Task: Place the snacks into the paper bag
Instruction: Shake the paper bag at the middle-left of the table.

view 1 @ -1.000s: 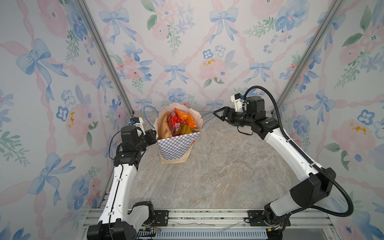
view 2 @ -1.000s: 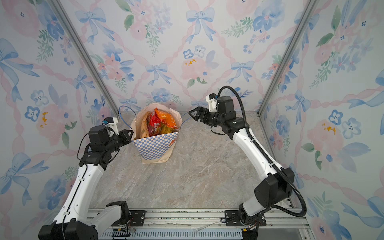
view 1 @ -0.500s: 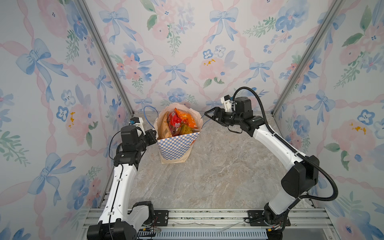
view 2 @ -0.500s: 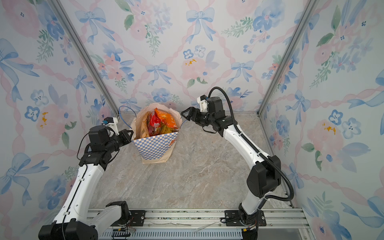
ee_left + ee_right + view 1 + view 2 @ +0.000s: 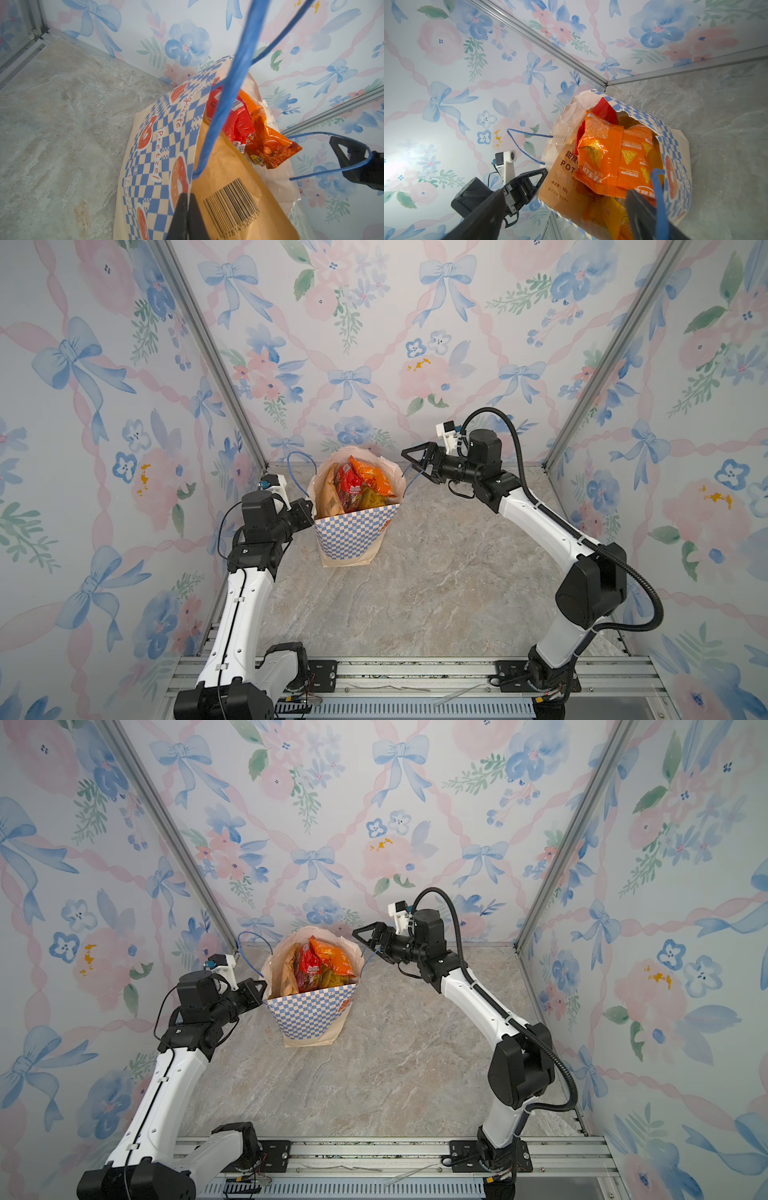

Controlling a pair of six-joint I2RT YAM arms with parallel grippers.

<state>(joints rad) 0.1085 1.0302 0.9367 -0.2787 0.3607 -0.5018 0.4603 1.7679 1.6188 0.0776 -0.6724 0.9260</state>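
blue cord handle (image 5: 658, 191) now hooked over the right gripper (image 5: 410, 463), jaws apart, after its advance to the paper bag (image 5: 353, 531). left gripper (image 5: 186, 197) stays clamped on the rim; snacks (image 5: 362, 484) appear bagged.

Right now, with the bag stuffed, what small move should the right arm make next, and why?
Probably close the right gripper on the blue cord handle. Its jaws stand open with that cord looped over one finger, the left gripper is shut on the paper bag's opposite rim, and the snacks sit packed inside, so a second hold looks like the next step.
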